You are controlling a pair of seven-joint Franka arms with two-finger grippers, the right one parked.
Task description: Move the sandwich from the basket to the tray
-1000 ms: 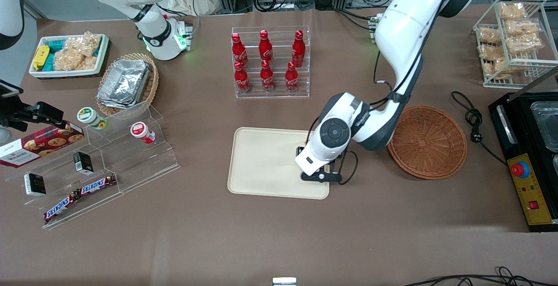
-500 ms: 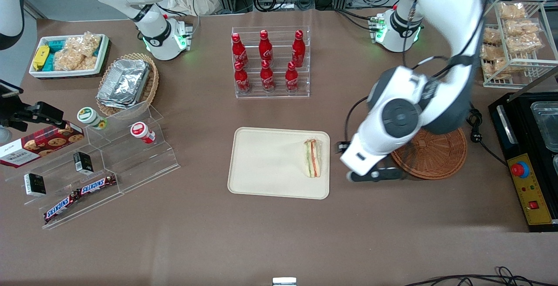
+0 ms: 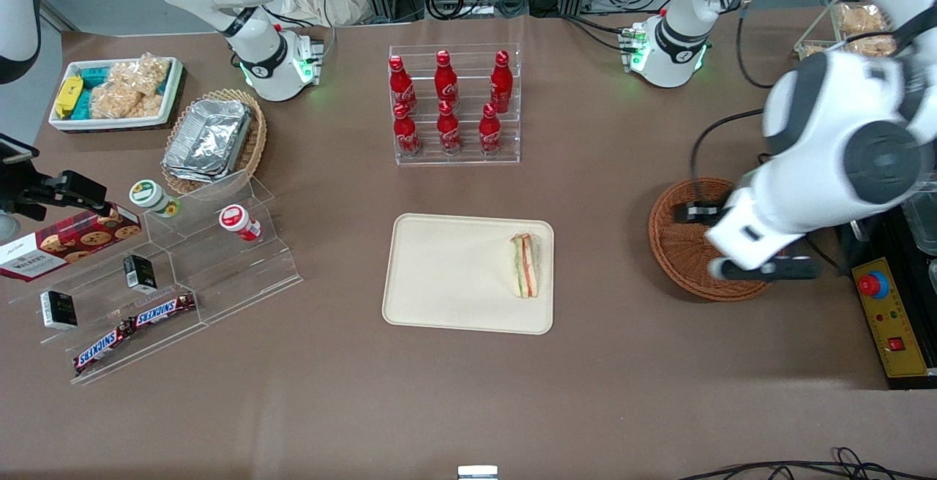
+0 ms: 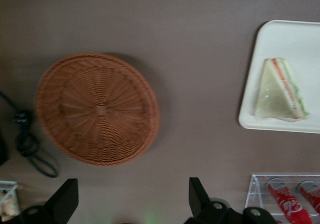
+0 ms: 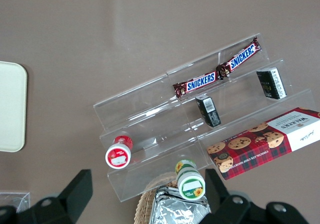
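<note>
A: What does everything sit on?

B: A matte brown counter [image 3: 468, 392]. On it, the triangular white-bread sandwich in clear wrap [image 3: 525, 265] lies flat on the smooth cream rectangular tray with rounded corners [image 3: 446, 275], at the tray end nearest the round reddish-brown woven wicker basket [image 3: 677, 246].

A: And the basket itself?

B: Shallow, ribbed in rings from a centre knot, with nothing in it. The wrist view shows its whole weave [image 4: 97, 109] and the sandwich's orange and green layers [image 4: 280, 90]; the front view has the arm covering part of it.

A: The gripper?

B: The left arm's gripper [image 4: 131, 199] hangs above the basket, its black fingers [image 4: 64, 200] spread wide, holding nothing. A clear acrylic rack of red bottles [image 3: 454, 105] stands farther from the front camera than the tray.
</note>
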